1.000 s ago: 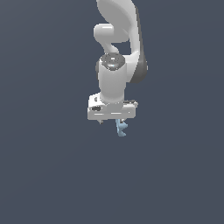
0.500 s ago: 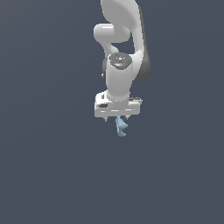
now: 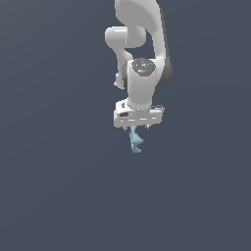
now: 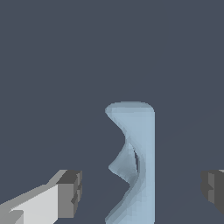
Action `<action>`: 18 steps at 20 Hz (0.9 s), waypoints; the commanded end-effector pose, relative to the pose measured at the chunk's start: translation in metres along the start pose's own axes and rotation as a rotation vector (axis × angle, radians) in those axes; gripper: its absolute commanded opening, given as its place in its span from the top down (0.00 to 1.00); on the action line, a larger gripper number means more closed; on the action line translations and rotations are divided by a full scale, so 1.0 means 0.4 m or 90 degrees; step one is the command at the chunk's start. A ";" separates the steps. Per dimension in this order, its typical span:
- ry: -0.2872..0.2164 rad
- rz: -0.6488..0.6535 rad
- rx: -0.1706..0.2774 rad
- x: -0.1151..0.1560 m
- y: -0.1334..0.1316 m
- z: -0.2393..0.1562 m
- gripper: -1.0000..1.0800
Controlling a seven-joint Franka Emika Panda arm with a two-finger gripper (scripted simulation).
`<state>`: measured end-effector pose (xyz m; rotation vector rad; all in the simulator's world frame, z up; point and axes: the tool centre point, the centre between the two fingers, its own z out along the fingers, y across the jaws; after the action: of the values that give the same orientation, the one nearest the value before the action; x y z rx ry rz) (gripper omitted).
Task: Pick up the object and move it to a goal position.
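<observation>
Plain dark grey ground [image 3: 54, 186] — object [image 3: 135, 140] under gripper [image 3: 138, 128].

The worktop [image 3: 54, 196] is a flat, plain dark slate-grey all over. The light-blue object [image 3: 135, 141] shows against it, though contact is unclear.

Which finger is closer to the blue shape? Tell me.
The finger with its white body showing: the gap from its dark pad to the blue shape is narrower than the other finger's. Neither touches.
</observation>
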<state>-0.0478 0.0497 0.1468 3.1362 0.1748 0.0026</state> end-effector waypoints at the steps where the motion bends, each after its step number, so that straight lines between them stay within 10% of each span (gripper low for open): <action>1: -0.001 0.000 0.000 -0.008 -0.006 0.002 0.04; 18: -0.001 -0.001 0.000 -0.010 -0.007 0.121 0.04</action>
<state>-0.0525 0.0519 0.1022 3.1367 0.1770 -0.0016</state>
